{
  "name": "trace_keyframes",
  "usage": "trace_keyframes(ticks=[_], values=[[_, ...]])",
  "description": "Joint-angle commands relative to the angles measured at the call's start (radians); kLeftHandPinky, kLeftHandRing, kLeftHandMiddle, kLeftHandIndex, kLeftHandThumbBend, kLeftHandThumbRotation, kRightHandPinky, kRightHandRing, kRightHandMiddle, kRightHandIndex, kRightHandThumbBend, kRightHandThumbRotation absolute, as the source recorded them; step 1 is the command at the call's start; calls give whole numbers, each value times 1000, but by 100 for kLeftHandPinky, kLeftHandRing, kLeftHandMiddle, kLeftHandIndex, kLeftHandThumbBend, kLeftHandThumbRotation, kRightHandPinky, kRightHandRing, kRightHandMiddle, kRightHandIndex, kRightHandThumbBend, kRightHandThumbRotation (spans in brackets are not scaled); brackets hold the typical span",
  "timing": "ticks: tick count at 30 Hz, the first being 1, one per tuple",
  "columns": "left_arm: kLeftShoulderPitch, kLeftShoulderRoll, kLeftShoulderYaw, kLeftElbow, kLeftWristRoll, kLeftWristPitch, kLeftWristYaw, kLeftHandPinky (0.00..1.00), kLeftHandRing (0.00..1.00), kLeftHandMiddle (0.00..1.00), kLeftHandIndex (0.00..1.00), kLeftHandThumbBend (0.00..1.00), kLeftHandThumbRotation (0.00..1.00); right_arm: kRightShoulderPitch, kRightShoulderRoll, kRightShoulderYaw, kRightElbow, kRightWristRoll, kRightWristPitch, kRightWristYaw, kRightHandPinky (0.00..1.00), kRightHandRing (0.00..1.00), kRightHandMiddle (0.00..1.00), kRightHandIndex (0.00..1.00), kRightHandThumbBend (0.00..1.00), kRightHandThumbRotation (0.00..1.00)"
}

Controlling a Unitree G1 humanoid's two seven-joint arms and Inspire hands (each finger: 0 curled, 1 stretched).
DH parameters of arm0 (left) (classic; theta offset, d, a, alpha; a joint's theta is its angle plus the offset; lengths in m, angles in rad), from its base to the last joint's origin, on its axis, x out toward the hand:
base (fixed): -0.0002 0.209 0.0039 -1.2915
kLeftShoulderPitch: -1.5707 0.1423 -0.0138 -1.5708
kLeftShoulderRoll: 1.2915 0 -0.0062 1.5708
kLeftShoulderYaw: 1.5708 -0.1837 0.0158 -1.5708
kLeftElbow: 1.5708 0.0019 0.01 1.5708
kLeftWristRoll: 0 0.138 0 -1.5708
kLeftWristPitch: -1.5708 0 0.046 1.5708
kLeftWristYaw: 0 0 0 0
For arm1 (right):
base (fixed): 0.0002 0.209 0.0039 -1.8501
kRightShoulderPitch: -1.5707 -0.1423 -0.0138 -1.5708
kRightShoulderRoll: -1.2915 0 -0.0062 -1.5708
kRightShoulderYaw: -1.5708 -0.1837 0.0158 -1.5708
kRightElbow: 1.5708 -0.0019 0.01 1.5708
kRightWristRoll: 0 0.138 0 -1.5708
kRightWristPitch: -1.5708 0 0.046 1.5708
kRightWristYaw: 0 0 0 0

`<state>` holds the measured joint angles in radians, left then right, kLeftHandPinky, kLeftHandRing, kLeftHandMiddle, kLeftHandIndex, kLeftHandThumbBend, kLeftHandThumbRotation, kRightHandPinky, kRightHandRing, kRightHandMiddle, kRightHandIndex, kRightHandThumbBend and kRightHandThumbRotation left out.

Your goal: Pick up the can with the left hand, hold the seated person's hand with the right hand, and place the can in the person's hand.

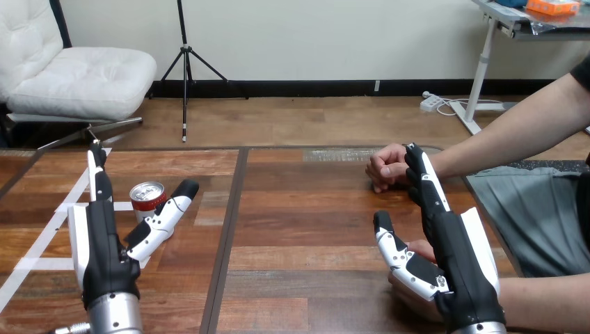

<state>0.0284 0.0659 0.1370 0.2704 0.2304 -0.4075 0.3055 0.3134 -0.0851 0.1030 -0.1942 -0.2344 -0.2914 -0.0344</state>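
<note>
A silver can (147, 199) with a red band stands upright on the table at the left. My left hand (104, 240) is open around it: straight fingers rise on the can's left, the thumb reaches along its right, and I see no contact. At the right, my right hand (456, 261) is open too, its fingers straight and pointing away. The person's near hand (419, 248) lies between its thumb and palm, mostly hidden, and nothing curls round it. Farther back, the person's other hand (387, 168) rests on the table as a fist, beside my right fingertips.
White tape lines (42, 240) cross the table's left part near the can. The person's forearm (546, 300) comes in from the lower right edge, and their other forearm (508, 136) from the upper right. The table's far edge (278, 147) runs behind both hands.
</note>
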Motion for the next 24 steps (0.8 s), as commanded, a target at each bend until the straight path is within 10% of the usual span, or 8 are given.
trace_keyframes(ticks=[1, 24], values=[[-76, 34, -10, -6, 34, 47, 5, 100, 100, 100, 99, 99, 50, -36, 0, -5, -58, 8, -2, 4, 100, 100, 100, 100, 13, 0], [-88, 97, -42, -186, 198, 363, -22, 83, 95, 97, 96, 89, 41, -27, 1, -4, -70, 6, 6, 7, 100, 100, 100, 100, 14, 1]])
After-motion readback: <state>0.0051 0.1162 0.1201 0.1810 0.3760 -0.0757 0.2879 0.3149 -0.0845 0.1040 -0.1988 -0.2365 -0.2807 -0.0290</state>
